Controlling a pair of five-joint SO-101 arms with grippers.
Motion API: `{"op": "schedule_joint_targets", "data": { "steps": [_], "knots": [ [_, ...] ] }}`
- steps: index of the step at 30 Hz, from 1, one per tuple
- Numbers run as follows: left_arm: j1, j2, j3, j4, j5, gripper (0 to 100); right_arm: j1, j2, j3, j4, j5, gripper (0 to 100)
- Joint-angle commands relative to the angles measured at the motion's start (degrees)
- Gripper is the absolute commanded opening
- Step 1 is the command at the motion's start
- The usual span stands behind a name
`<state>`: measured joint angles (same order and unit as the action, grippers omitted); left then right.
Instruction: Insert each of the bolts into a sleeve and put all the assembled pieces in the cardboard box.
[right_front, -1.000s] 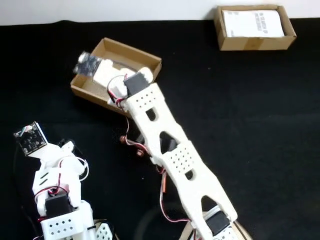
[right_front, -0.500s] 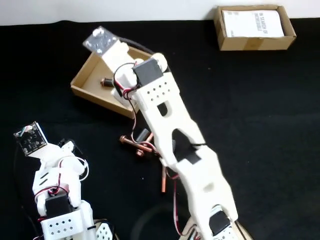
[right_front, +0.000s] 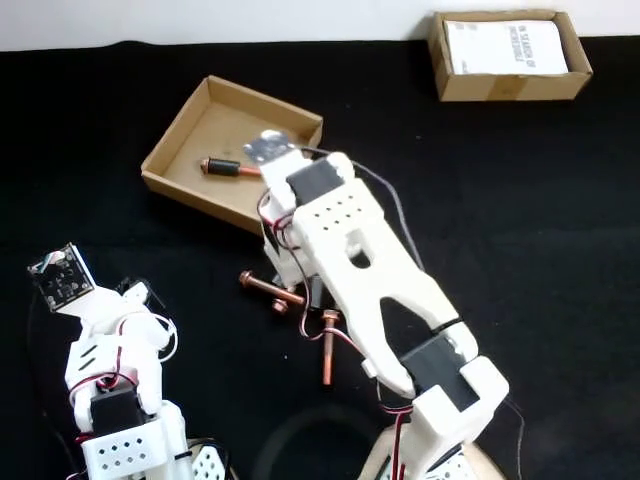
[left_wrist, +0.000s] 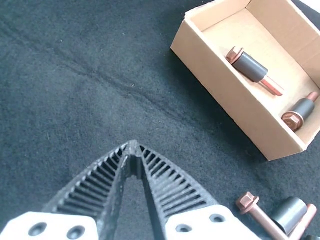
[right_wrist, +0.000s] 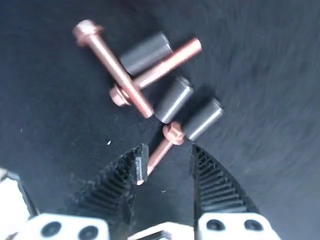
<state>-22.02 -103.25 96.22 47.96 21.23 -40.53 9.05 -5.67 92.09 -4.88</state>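
High view: the right arm (right_front: 350, 250) covers one corner of the cardboard box (right_front: 180, 150), hiding one of the two assembled pieces (left_wrist: 252, 70) inside. Black cloth surface (right_front: 520, 250). Left wrist view: left gripper (left_wrist: 132, 152) fingers closed, empty. Right wrist view: right gripper (right_wrist: 167, 157) fingers open over three loose bolts (right_wrist: 112, 67) and three sleeves (right_wrist: 174, 99).

The bolts (right_wrist: 112, 65) are seen as shiny copper-toned metal, the sleeves (right_wrist: 146, 52) as smooth, dull grey metal or plastic. The cardboard box (left_wrist: 225, 87) is made of plain matt board. The table (left_wrist: 75, 75) is covered in rough black cloth. The right gripper (right_wrist: 167, 148) is formed of ribbed black plastic
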Motion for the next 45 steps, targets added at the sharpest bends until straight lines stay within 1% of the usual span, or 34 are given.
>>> {"op": "schedule_joint_targets", "data": {
  "steps": [1,6,10,12,16,24,31,39,42,44,45],
  "knots": [
    [-0.3,-0.3,0.9,0.2,0.3,1,1.8,-3.6,5.5,-2.9,-4.3,12.4],
    [-0.3,-0.3,0.9,0.2,0.3,1,6.2,-3.7,12.5,-10.0,-4.0,12.4],
    [-0.3,-0.3,0.9,0.2,0.3,1,8.5,-3.7,13.9,-13.0,-3.9,12.4],
    [-0.3,-0.3,0.9,0.2,0.3,1,8.7,-3.7,14.2,-14.1,-3.3,12.4],
    [-0.3,-0.3,0.9,0.2,0.3,1,8.8,-3.4,14.3,-14.8,0.1,12.4],
    [-0.3,-0.3,0.9,0.2,0.3,1,8.8,-3.5,20.5,-20.0,0.3,12.4],
    [-0.3,-0.4,0.9,0.2,0.3,1,8.7,-3.3,22.6,-20.8,0.1,12.4],
    [-0.4,-0.4,0.9,0.2,0.3,1,8.7,-3.3,33.0,-34.4,0.1,12.4],
    [-0.4,-0.4,0.9,0.2,0.3,1,8.7,-3.3,35.6,-38.0,0.4,12.2],
    [-0.4,-0.4,0.9,0.2,0.3,1,8.7,-3.3,36.1,-38.6,0.4,8.1],
    [-0.4,-0.4,0.9,0.2,0.3,1,8.7,-3.3,36.0,-38.6,0.4,3.3]
  ]
}}
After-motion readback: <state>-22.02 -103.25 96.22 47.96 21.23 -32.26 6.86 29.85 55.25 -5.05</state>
